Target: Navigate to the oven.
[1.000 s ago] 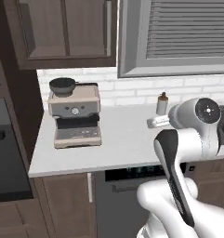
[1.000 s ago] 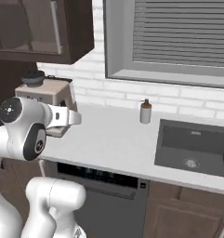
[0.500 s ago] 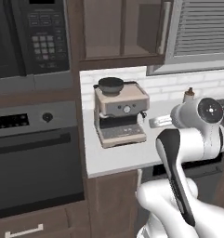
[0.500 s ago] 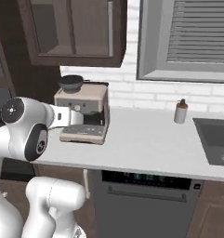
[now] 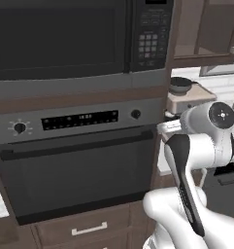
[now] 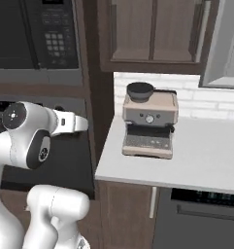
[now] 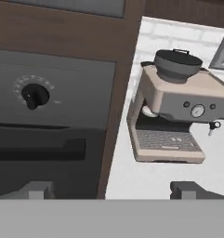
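The oven (image 5: 75, 177) is a built-in wall unit with a dark glass door, straight ahead in the left base view. A long bar handle (image 5: 77, 147) crosses the top of its door. Above that runs a grey control strip with a central display (image 5: 79, 119) and two knobs (image 5: 20, 128). In the hand view, one oven knob (image 7: 34, 95) and the handle's right end (image 7: 43, 149) are close, at the left. My gripper (image 7: 114, 190) is open and holds nothing. It points at the seam between the oven and the counter. In the right base view the oven (image 6: 70, 160) is partly behind my arm.
A dark microwave (image 5: 65, 36) with a button keypad (image 5: 150, 44) sits above the oven. To the right, a beige espresso machine (image 6: 150, 125) stands on a white counter (image 6: 196, 163), with a dishwasher (image 6: 201, 219) under it. A drawer (image 5: 87, 228) lies below the oven.
The whole scene has slid right in both base views, so the base has driven left. The oven and microwave now take up most of the left base view, and the espresso machine is near its right edge.
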